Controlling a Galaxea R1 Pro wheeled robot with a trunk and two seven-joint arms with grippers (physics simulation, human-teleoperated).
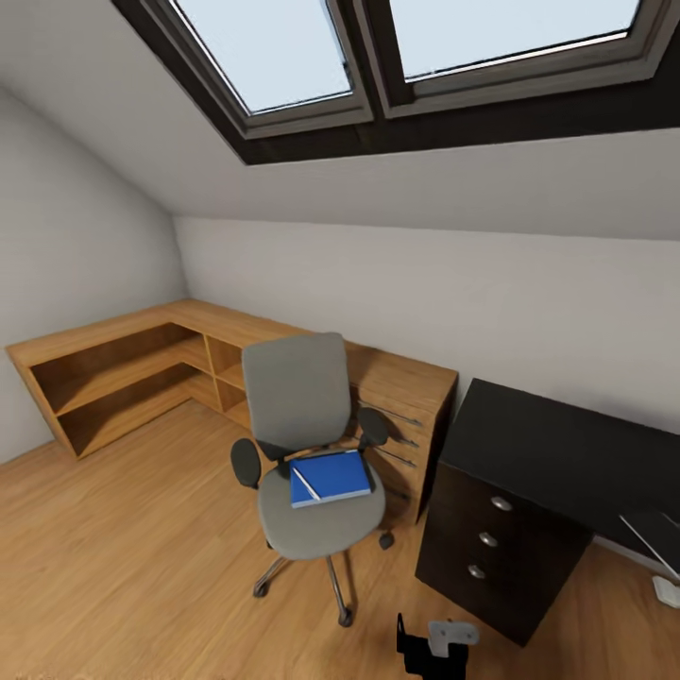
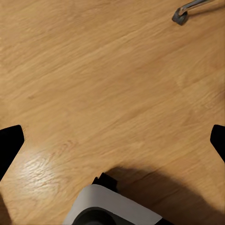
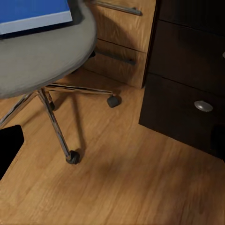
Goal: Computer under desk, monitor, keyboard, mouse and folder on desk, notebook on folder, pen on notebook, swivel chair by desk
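Both pincers hang low and hold nothing: the left gripper (image 2: 112,140) has its tips spread wide at the frame edges over bare floor (image 2: 93,75), and the right gripper (image 3: 112,140) is spread just as wide, its one clear fingertip (image 3: 9,145) dark against the boards. Ahead of my right pincer and above it stands the chair (image 1: 302,416), its seat carrying the folder (image 1: 329,476) with a thin whitish pen (image 1: 305,484) lying on it; I cannot make out a notebook. Further ahead and to the right is the desk (image 1: 567,444), its drawers (image 3: 197,101) close by. I judge I am approaching to fetch the folder; next I must close in, raise an arm over the seat and grip the folder's edge.
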